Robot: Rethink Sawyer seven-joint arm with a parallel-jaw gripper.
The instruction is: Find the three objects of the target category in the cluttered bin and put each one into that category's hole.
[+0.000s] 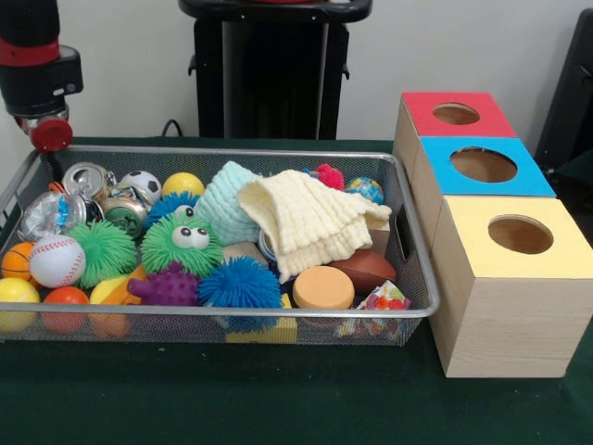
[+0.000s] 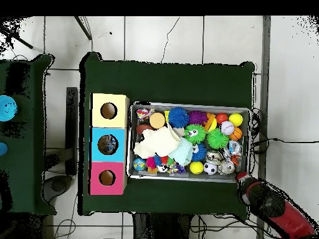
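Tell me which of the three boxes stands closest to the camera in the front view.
The yellow-topped box; the blue-topped box sits behind it, the red-topped box farthest back.

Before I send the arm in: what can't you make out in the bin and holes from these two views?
- Gripper: front view shows only a red tip, overhead only the arm; open or shut unknown.
- Under the yellow cloth: covered in both views.
- Inside the red box, blue box and yellow box: holes too dark.

a wire mesh bin (image 1: 408, 232) (image 2: 132, 140) full of balls, spiky toys, cans and cloths lies on the green table; beside it stand three wooden boxes (image 1: 500, 306) (image 2: 109, 144) with red, blue and yellow round-holed tops
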